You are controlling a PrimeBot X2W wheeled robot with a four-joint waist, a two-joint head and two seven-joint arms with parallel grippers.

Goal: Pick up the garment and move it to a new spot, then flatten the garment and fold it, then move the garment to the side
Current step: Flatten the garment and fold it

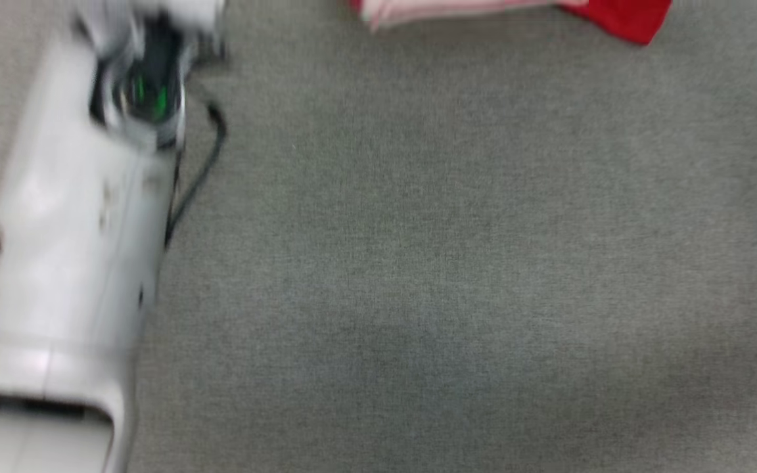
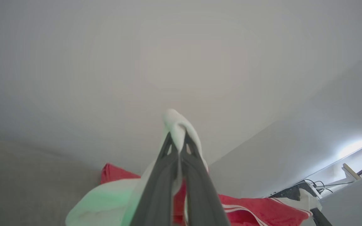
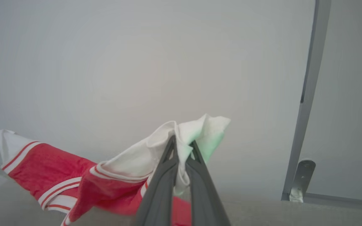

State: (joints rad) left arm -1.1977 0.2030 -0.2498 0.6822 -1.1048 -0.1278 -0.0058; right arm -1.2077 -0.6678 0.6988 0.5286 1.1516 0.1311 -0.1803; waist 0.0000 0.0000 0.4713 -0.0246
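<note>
Two grips hold the garment (image 3: 42, 163) up, far out over the carpet (image 1: 451, 263): left fingers (image 2: 160, 185) and right fingers (image 3: 157, 191) each clamped on white sleeve cloth. Pickup looks done, move likely in hand; flattening, folding, setting aside left.

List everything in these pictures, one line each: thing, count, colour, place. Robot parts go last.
shirt: one, red with white sleeves and striped trim, hanging between the two claws
floor: one, grey carpet, under the robot
wall: one, pale grey, behind the shirt
frame strip: one, grey, upright at right of the right wrist view
bracket: one, silver, at the foot of the strip
gear with wires: count unclear, dark and white, lower right of the left wrist view
cable: one, black, beside the forearm
forearm: one, pale grey, blurred, left of the head view
left claw: one, dark, shut on white cloth
right claw: one, dark, shut on white cloth
</note>
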